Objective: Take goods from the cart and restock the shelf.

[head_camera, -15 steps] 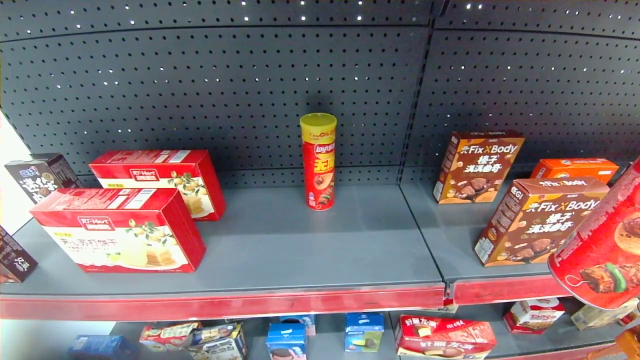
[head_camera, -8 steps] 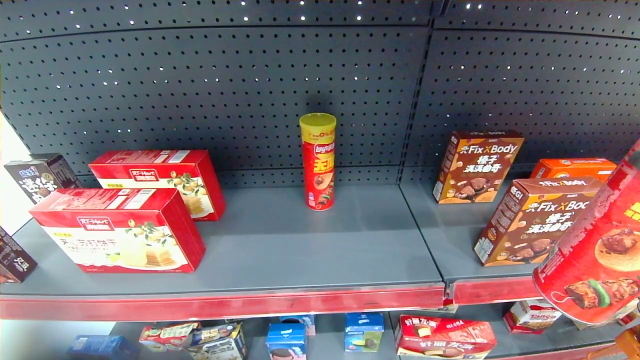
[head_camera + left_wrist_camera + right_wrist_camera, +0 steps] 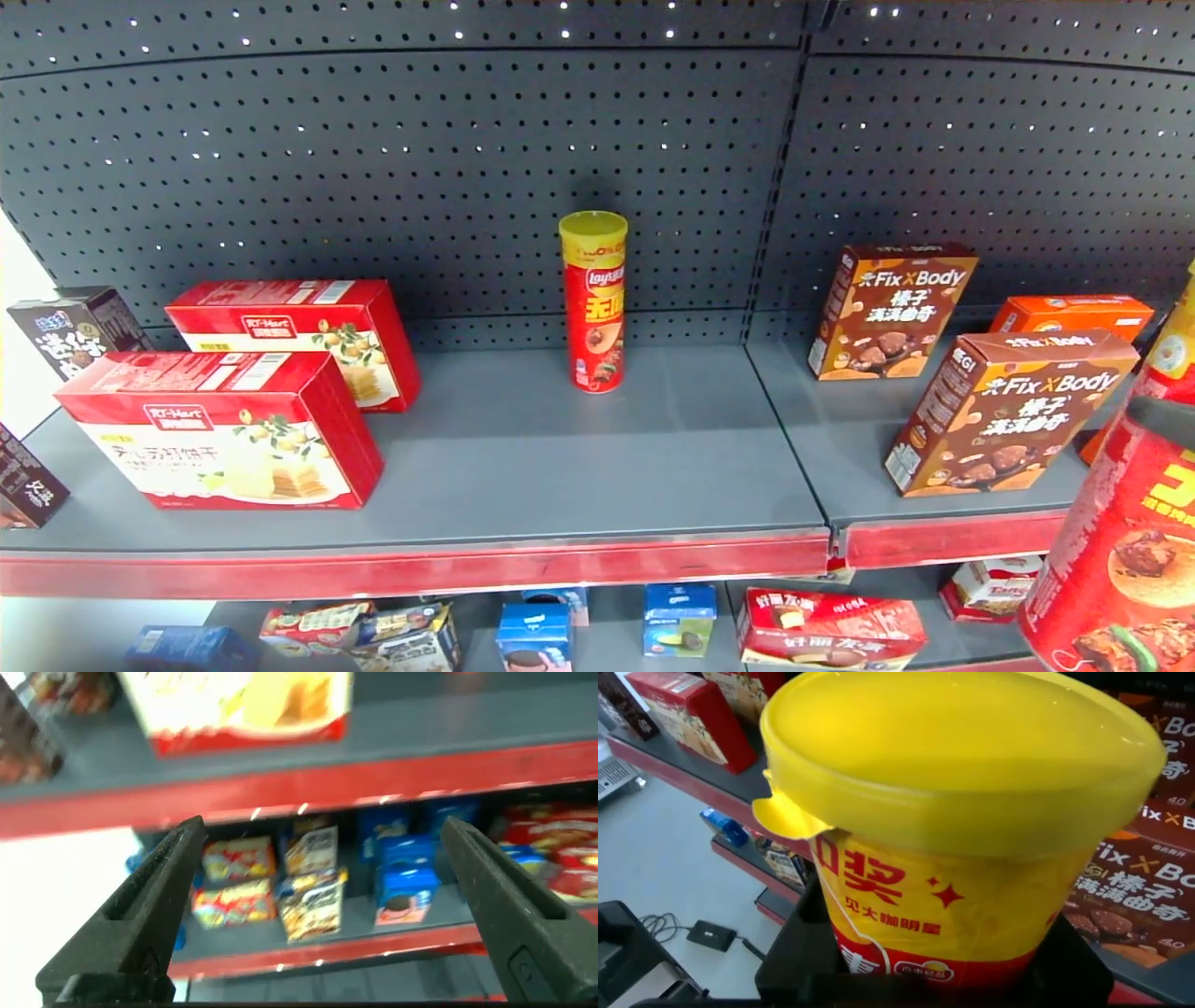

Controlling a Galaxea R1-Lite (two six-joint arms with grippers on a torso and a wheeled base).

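Chip can (image 3: 1120, 523) in right jaws' grip beside shelf (image 3: 560, 467); left jaws wide apart.

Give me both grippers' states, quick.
Left gripper: open, holding nothing.
Right gripper: shut on the chip can.
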